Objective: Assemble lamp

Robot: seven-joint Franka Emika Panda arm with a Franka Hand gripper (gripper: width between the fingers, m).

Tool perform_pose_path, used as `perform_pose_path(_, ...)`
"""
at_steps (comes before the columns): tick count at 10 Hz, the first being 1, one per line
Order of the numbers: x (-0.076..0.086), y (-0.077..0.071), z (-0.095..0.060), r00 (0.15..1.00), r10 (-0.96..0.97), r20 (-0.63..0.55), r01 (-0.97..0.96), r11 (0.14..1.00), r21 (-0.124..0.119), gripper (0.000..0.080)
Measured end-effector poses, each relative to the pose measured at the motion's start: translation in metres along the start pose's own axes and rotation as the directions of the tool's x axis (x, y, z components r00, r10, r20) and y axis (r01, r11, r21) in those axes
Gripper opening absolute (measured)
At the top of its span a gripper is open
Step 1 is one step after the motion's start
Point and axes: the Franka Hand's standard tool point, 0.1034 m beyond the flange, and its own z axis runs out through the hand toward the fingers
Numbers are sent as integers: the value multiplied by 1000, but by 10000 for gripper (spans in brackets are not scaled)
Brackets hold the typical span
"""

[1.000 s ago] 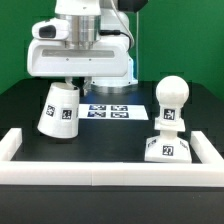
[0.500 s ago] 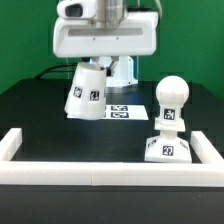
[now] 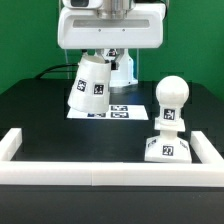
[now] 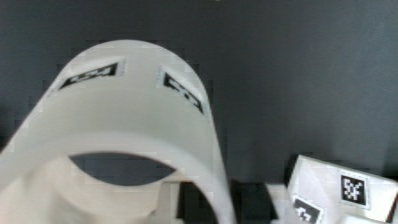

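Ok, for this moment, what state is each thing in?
Shade: off the table, tilted, hanging under the claw.
Claw: shut on the shade.
Bulb: upright, seated on the base.
Base: resting on the table by the rail.
Marker board: flat on the table.

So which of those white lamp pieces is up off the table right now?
The cone-shaped shade. It hangs tilted under the gripper, above the marker board. The round bulb sits on the square base, which rests on the table.
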Motion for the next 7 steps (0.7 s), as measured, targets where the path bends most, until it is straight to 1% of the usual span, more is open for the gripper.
perform_pose_path(1,5,-2,-9,1000,-11,3,11,1000,4,44)
perform_pose_path(2,11,-15,-28,1000,-3,27,2,1000,15,44)
perform_pose_path(3,20,-29,-43,1000,-6,26,5,1000,19,44)
perform_pose_path(5,36,-60,-65,1000,-20,16,19,999,30,44)
perform_pose_path(6,41,-67,-74,1000,0,16,-1,1000,25,44)
perform_pose_path(7,43,-72,-75,1000,0,17,0,1000,5,44)
